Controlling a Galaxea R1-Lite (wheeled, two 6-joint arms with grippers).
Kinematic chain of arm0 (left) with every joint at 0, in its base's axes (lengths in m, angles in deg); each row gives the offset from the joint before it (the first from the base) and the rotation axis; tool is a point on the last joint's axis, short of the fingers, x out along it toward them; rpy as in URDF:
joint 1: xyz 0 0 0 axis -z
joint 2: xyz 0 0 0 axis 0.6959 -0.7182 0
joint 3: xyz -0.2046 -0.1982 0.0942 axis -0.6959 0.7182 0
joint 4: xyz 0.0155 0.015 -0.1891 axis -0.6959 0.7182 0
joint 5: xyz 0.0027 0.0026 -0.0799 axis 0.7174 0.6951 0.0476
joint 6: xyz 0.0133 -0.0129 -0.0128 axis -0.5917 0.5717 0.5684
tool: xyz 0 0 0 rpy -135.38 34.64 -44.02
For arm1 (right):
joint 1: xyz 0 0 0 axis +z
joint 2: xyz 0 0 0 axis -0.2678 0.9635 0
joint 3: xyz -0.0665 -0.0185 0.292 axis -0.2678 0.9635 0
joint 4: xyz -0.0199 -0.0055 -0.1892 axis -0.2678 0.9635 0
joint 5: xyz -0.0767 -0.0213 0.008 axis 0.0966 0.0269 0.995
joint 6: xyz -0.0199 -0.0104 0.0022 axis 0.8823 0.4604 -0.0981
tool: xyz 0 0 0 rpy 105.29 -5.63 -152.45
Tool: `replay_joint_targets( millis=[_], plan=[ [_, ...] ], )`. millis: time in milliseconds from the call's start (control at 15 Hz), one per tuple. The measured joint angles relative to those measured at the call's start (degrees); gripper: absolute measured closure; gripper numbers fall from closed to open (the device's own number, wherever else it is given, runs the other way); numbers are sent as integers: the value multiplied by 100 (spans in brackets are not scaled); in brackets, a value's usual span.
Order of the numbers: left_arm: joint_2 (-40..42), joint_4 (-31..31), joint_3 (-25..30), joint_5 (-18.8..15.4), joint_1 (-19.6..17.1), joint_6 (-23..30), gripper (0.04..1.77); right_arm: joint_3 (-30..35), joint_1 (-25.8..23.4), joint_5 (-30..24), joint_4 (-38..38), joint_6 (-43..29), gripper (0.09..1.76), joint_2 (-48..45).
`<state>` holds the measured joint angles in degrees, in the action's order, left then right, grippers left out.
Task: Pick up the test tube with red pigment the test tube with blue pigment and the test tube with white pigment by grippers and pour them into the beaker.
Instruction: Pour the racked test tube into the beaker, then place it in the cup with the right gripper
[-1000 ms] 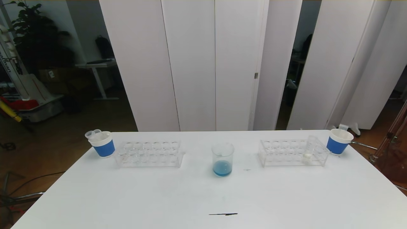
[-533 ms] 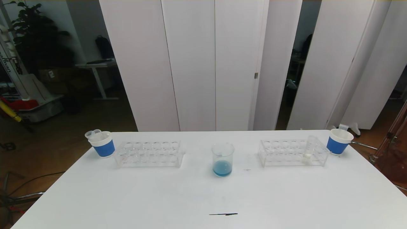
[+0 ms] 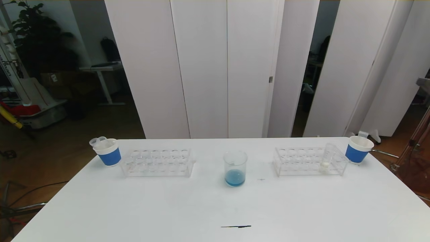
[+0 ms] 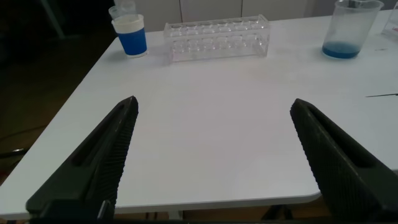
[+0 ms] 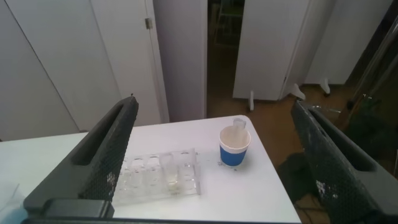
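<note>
- Head view: the white table (image 3: 215, 201) carries the beaker (image 3: 235, 168) at its middle, upright, with blue liquid pooled in its bottom.
- At about 3 o'clock from the beaker stands a clear rack (image 3: 309, 162); the test tube with white pigment (image 3: 326, 158) sits in it toward the rack's right end, leaning a little, the cream blob at its foot.
- Just beyond that rack's right end, at its 2 o'clock, is a white cup with a blue band (image 3: 358, 149), close to the table's right edge.
- At 9 o'clock from the beaker is a second clear rack (image 3: 158, 163); I cannot tell whether any of its holes hold a tube.
- At that rack's 10 o'clock stands another blue-banded cup (image 3: 108, 152), with clear tubes (image 3: 96, 141) poking out of its top.
- A thin dark streak (image 3: 235, 226) lies on the table at 6 o'clock from the beaker, near the front edge.
- Nothing stands between the beaker and either rack; bare tabletop separates them.
- White folding panels (image 3: 201, 67) stand behind the table.
- Only a small grey piece of the right arm shows in the head view, at its right edge.
- Left wrist view: the left gripper (image 4: 214, 155) has its jaws spread wide and holds nothing; it hangs off the table's near-left side, well apart from the rack and cup.
- Right wrist view: the right gripper (image 5: 214, 155) is likewise spread wide and grasps nothing; it hangs high, short of the rack and cup ahead of it at the table's right end.
</note>
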<state>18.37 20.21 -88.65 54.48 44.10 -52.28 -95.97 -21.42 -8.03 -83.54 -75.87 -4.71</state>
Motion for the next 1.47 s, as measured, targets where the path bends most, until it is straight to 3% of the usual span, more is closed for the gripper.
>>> replay_joint_targets(
  millis=[267, 867, 1200, 1467],
  plan=[
    [0, 0, 0, 2, 0, 0, 6, 855, 112, -9, -1641, -17, 10, 1159],
    [0, 0, 0, -1, 0, 0, 6, 3015, 210, -4, -4253, 37, 10, 2564],
    [0, 0, 0, 0, 0, 1, 6, 3087, 333, -15, -4513, 30, 10, 3241],
    [0, -1, 0, 2, 0, 0, 6, 2541, 474, -13, -4531, 100, 10, 3749]
  ],
)
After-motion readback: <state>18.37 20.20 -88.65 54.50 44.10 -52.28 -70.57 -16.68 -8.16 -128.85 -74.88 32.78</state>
